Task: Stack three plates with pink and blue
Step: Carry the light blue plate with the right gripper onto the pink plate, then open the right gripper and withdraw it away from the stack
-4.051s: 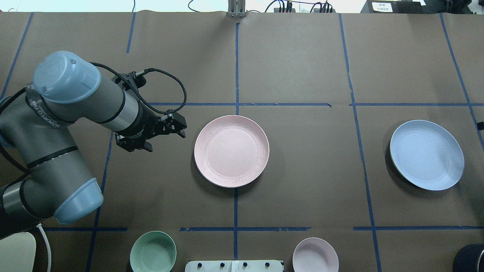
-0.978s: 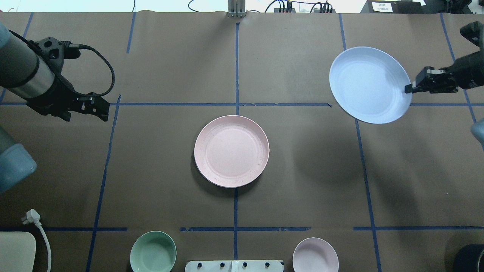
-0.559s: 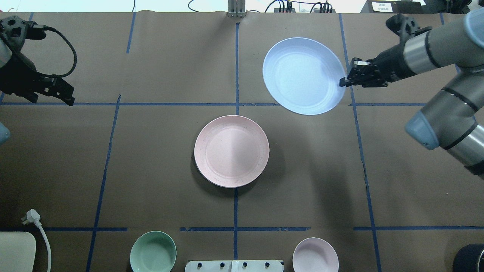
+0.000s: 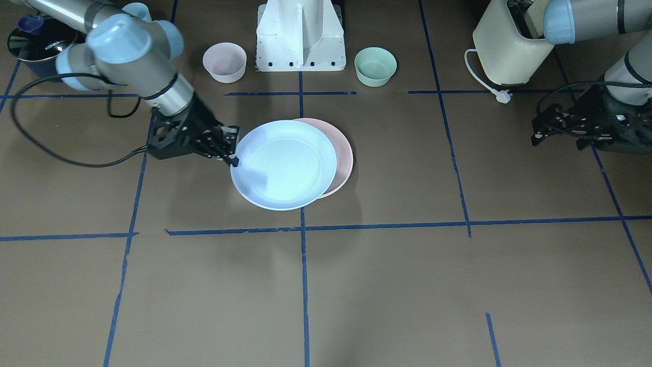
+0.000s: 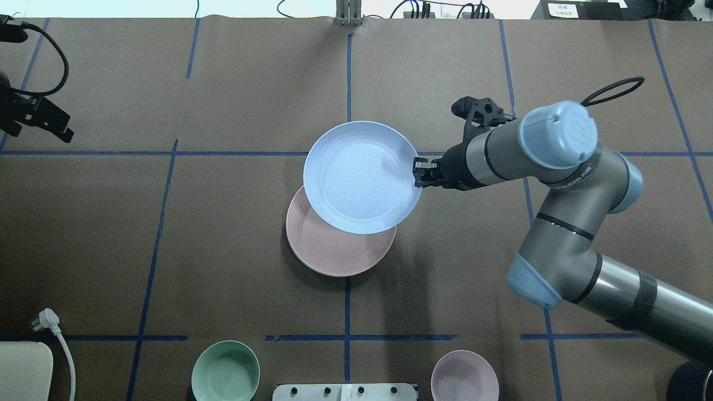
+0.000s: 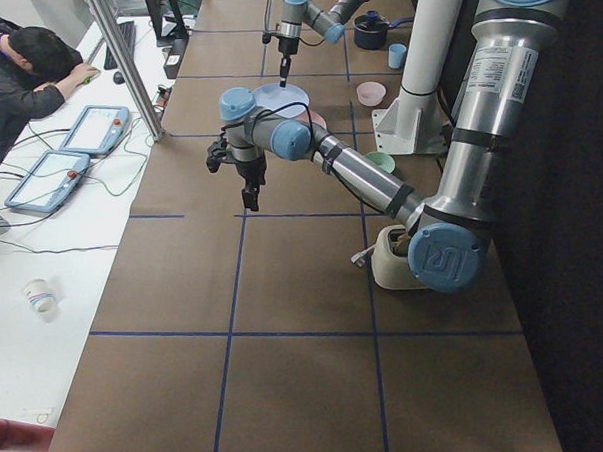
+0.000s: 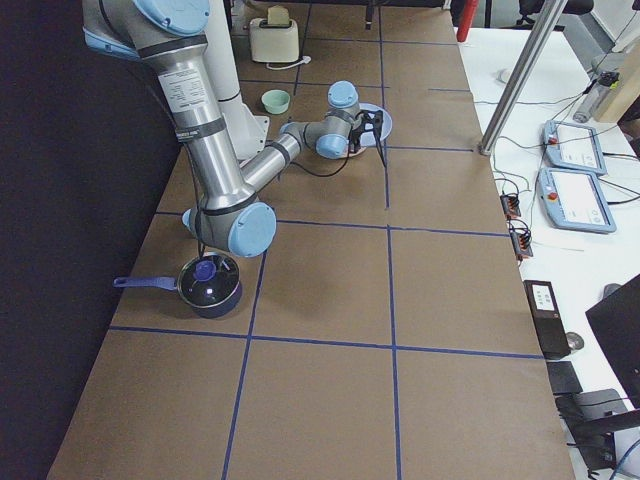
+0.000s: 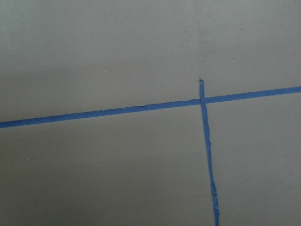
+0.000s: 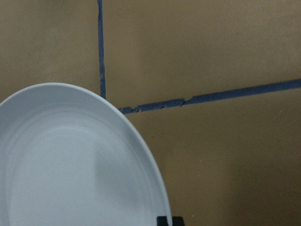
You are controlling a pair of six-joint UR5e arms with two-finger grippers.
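— What takes up the most room?

— The brown desk point(image 5: 223, 250), marked into squares by blue tape point(image 5: 348, 78). Over it the right arm point(image 5: 557, 167) reaches in toward the middle.

— And the plates?

— The pale blue plate point(image 5: 362, 177) is held up over the pink plate point(image 5: 340, 253), which lies flat on the desk across the middle line of the tape. From overhead the blue one covers the far part of the pink one. From the front it hides most of it, leaving a crescent on the robot's left side. I cannot tell whether the two touch.

— What holds the blue plate?

— The right hand point(image 5: 416, 174), pinched onto the rim at the edge nearest its own arm. The right wrist camera shows that rim running down to a dark fingertip at the bottom of the frame.

— The other hand?

— The left hand point(image 4: 558, 142) hangs far out on its own side, well apart from the plates, with its fingers spread and nothing between them. Its wrist camera sees only desk and tape.

— Anything smaller?

— A green bowl point(image 5: 225, 370) and a small pink bowl point(image 5: 465, 376) stand near the robot's base, one on each side of it. A white plug point(image 5: 47, 318) lies near the left corner.
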